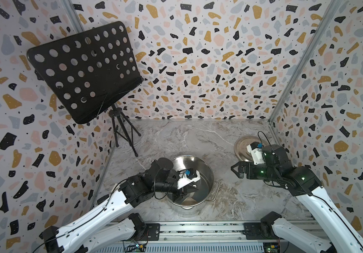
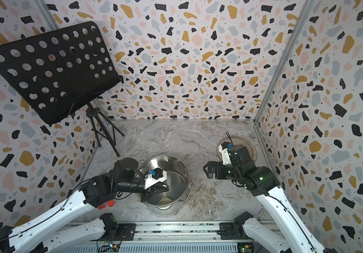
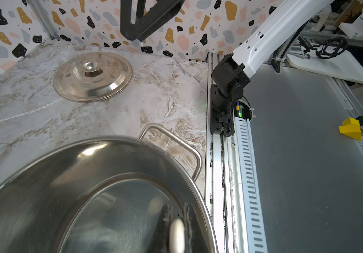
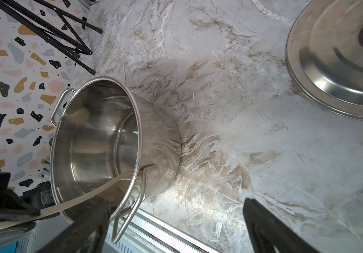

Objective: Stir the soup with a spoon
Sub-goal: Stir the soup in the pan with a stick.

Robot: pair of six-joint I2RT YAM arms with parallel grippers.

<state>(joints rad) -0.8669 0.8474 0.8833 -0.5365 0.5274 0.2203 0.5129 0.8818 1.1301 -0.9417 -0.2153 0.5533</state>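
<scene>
Left jaws together, clamped on the ladle (image 4: 84, 196) by the handle, near its free end; my wrist hangs over the pot (image 1: 199, 165), jaws above about the middle of the mouth; can't tell if they sit below the rim. Handle slants down across the pot toward the wall under the loop handle on my right side; bowl mostly hidden behind the rim, can't tell if it touches the bottom; in both top views my own wrist covers most of the ladle. Pot interior shows bare shiny steel, wall and floor; pot upright on the bench (image 1: 176, 138), close to the front rail, between my arms, nearer the left one. Right jaws wide apart, nothing between them; hanging above bare bench between pot and lid (image 3: 92, 76), pointing toward the pot, touching neither. Lid flat on the bench, knob up, toward the back right corner, well apart from the pot; my right wrist overlaps it in both top views. Music stand (image 1: 84, 70) on its tripod in the back left corner.
</scene>
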